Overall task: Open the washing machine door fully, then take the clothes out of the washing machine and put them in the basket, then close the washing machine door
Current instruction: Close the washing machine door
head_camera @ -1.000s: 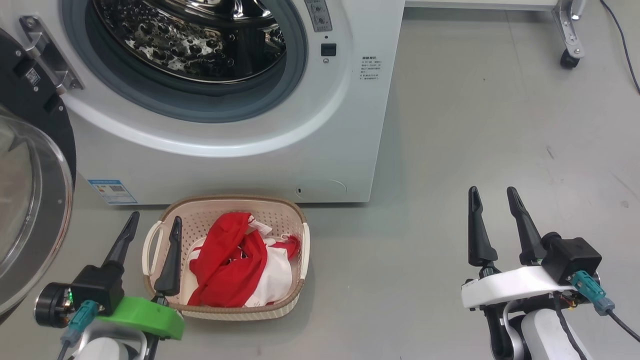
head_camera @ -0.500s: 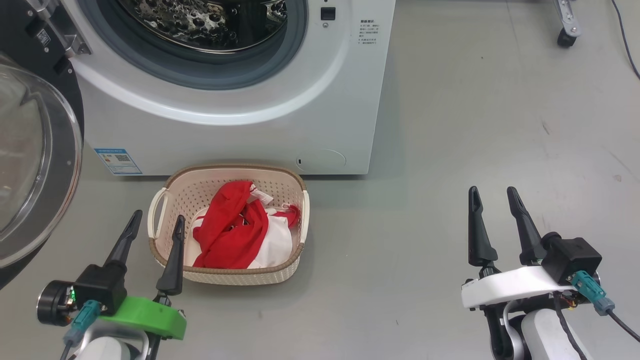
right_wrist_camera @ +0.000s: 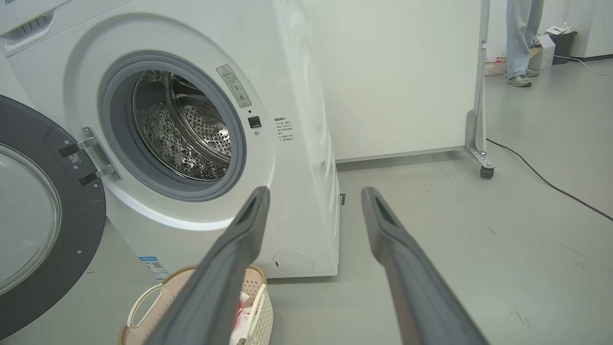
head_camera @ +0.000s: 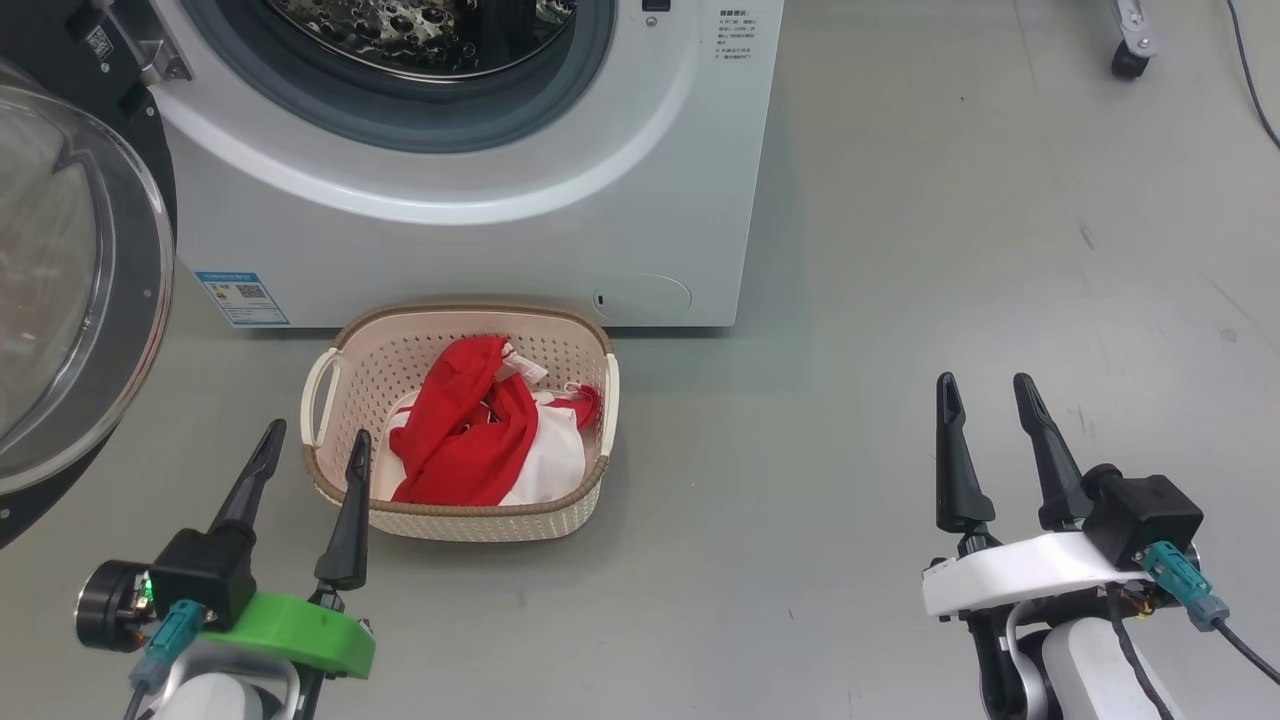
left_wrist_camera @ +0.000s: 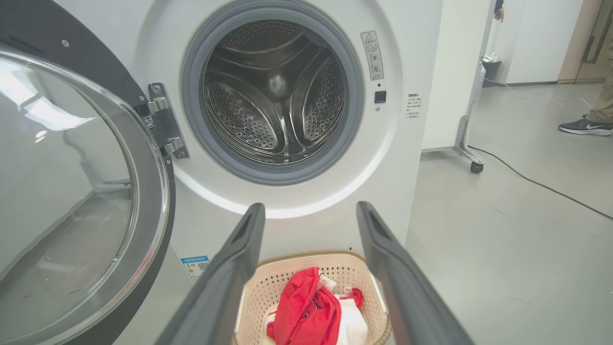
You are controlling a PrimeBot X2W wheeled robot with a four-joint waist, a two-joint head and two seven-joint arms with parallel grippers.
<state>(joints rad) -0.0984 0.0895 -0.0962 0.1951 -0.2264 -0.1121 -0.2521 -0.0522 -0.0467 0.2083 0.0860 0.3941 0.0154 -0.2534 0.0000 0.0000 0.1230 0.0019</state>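
The red clothes (head_camera: 470,430) lie in the cream basket (head_camera: 460,525) in front of the washing machine (head_camera: 500,230), just ahead of the left gripper (head_camera: 318,430); the right gripper (head_camera: 984,380) is well apart to the right. Both grippers are spread wide, holding nothing. The print on the blue label sticker (head_camera: 245,298) is too small to read.

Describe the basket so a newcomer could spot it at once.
Start at the white washing machine; on the grey floor right before its front stands the basket. It is cream, perforated, brown-rimmed, with side handles, and holds the red and white clothes.
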